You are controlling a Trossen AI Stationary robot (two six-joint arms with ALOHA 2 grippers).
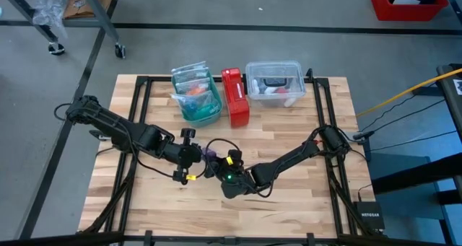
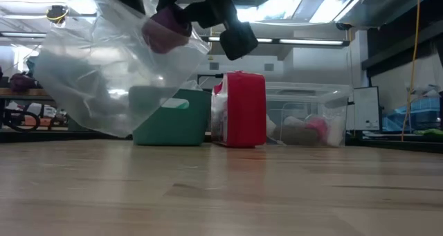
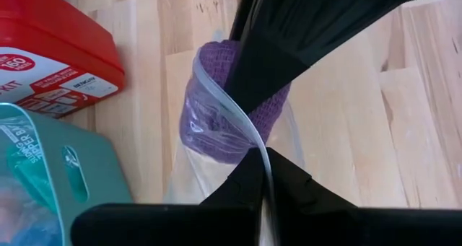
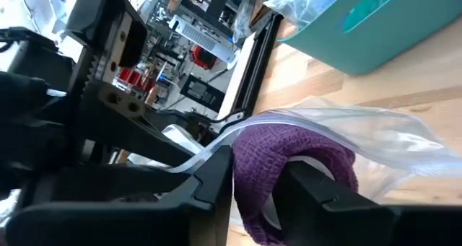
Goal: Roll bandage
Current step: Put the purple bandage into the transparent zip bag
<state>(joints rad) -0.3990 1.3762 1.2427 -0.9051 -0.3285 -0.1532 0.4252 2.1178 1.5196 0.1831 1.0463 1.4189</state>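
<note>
We see the bandage [image 4: 289, 167] as a purple coil, already rolled, held up off the table just in front of the teal bin, at the mouth of a clear plastic bag [image 2: 104, 77]. The right gripper [image 4: 256, 177] is clamped on the bandage, fingers either side of the coil w/ the bag's zip edge running over it. The left gripper [image 3: 263, 170] is pinched on the bag's rim right beside the roll; it holds only the bag, not the fabric. The bandage looks soft, light and squashy, a knit that grips rather than slips, so we'd hold it across the coil's sides, firmly enough to stop it unwinding but not to flatten it. The bag is thin, limp and slick, prob. best taken at the stiffer zip strip. Left of the red box is a teal bin [image 1: 196, 102] w/ bagged items inside; right of the box a clear lidded tub [image 1: 276, 84] holds white, pink and dark bits.
</note>
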